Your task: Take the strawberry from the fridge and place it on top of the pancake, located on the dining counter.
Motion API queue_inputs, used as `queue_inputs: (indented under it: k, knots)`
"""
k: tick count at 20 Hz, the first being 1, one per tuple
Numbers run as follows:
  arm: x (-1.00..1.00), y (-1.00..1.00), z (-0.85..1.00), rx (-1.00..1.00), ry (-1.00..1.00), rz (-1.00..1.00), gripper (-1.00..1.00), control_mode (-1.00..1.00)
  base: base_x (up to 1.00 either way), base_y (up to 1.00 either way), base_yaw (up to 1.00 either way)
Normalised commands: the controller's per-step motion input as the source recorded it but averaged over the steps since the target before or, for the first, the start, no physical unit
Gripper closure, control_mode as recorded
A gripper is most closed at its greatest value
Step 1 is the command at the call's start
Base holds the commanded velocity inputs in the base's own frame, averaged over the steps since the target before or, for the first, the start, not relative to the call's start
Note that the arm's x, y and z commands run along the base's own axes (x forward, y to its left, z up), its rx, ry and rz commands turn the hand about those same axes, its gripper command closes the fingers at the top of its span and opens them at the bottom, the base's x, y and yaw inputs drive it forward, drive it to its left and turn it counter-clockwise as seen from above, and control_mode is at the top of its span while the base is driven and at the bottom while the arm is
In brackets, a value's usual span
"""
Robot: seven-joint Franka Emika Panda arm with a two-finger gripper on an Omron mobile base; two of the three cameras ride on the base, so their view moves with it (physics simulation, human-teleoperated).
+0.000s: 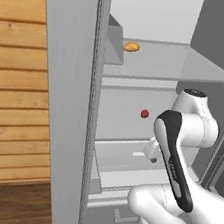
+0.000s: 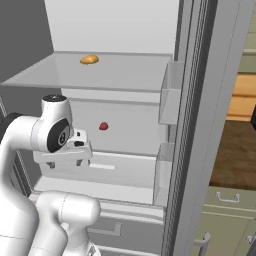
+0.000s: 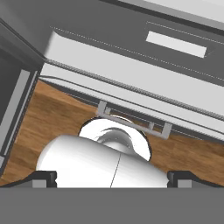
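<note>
Strawberry (image 1: 144, 113) on fridge (image 1: 65, 102) shelf, orange food (image 1: 131, 46) above.

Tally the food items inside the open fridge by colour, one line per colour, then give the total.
Red: 1, the strawberry on the middle shelf
Orange-yellow: 1, the lumpy food item on the upper shelf
Total: 2

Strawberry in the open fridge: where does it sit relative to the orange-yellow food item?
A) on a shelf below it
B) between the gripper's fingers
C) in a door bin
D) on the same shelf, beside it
A: the strawberry lies one shelf below the orange-yellow food item on the upper shelf.
</note>
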Motion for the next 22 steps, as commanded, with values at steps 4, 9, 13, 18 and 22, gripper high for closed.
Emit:
queue_inputs:
  k: [4,9,13,18,22]
  knots:
    - [0.00,0.00,0.00,0.00,0.00,0.00,-1.00,1.00,0.03,-0.03,-0.02]
    - [0.03,0.00,-0.10,0.00,-0.10,-0.05,-1.00,-1.00,0.00,0.00,0.00]
    - [0.20,0.01,-0.28,0.00,-0.33,-0.20,-1.00,-1.00,0.00,0.00,0.00]
    - [0.74,0.05,-0.06,0.05,-0.27,-0.42,-1.00,-1.00,0.00,0.00,0.00]
    - [0.53,0.00,0.22,0.18,-0.15,-0.39,-1.00,-1.00,0.00,0.00,0.00]
